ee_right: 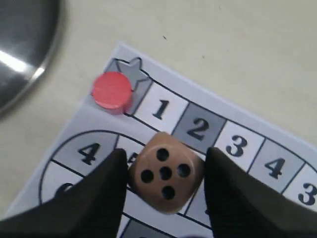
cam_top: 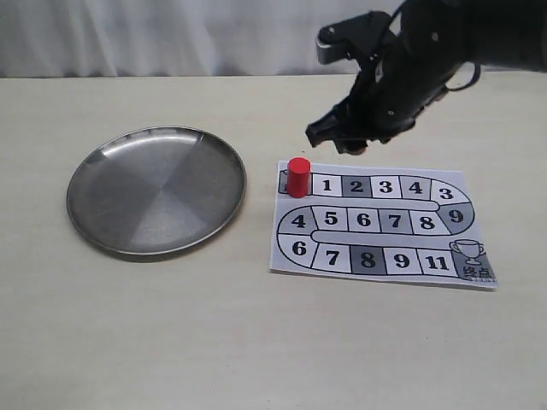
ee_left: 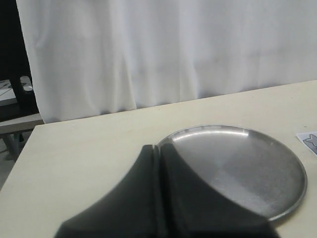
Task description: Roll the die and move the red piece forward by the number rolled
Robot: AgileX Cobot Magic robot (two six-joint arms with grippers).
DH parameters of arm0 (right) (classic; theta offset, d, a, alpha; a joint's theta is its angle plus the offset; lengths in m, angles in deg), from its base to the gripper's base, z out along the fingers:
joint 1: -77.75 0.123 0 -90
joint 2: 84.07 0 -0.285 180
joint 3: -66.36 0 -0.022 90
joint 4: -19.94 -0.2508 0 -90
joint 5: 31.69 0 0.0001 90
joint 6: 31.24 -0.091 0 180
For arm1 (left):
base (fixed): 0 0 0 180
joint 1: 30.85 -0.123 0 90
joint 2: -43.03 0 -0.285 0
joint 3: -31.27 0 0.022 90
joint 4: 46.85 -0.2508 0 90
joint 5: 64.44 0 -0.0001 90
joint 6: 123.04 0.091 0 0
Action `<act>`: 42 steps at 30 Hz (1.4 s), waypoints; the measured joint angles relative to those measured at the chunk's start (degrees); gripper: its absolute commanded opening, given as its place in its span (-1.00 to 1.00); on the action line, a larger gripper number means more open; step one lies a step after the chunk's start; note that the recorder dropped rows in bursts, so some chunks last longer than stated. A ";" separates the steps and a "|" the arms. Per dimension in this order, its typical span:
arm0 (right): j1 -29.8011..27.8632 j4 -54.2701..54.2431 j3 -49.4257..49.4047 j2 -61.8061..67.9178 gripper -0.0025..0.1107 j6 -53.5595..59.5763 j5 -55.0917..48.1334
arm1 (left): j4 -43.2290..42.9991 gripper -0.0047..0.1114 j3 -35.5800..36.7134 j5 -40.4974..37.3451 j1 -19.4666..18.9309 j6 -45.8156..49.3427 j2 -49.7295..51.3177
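The die (ee_right: 166, 171), a tan wooden cube showing five dark pips, hangs above the numbered squares with my right gripper (ee_right: 165, 151) shut on it, one black finger on each side. In the exterior view that gripper (cam_top: 349, 141) hovers just beyond the board's far edge, and the die's lower part shows there, just under the fingertips. The red piece (cam_top: 297, 177) (ee_right: 112, 90) stands upright on the star square at the start of the track, beside square 1. My left gripper (ee_left: 159, 148) is shut on nothing, near the plate's edge.
A paper game board (cam_top: 385, 226) (ee_right: 198, 129) with numbered squares lies right of centre. A round steel plate (cam_top: 156, 190) (ee_left: 237, 168) (ee_right: 20, 44) sits to its left with nothing in it. A white curtain backs the table.
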 measured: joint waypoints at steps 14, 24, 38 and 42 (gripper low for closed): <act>-3.19 0.57 -5.28 7.41 -0.12 -0.78 9.60 | 0.00 -0.92 0.00 0.00 0.00 0.00 0.00; -3.19 2.12 -5.28 8.71 0.52 -0.78 11.31 | 0.00 -0.92 0.00 0.00 0.00 0.00 0.00; -3.19 2.34 -5.22 -3.25 -0.88 -0.78 11.21 | 0.00 -0.92 0.00 0.00 0.00 0.00 0.00; -3.40 2.58 -8.15 -8.16 -0.88 -0.78 11.43 | 0.00 -0.92 0.00 0.00 0.00 0.00 0.00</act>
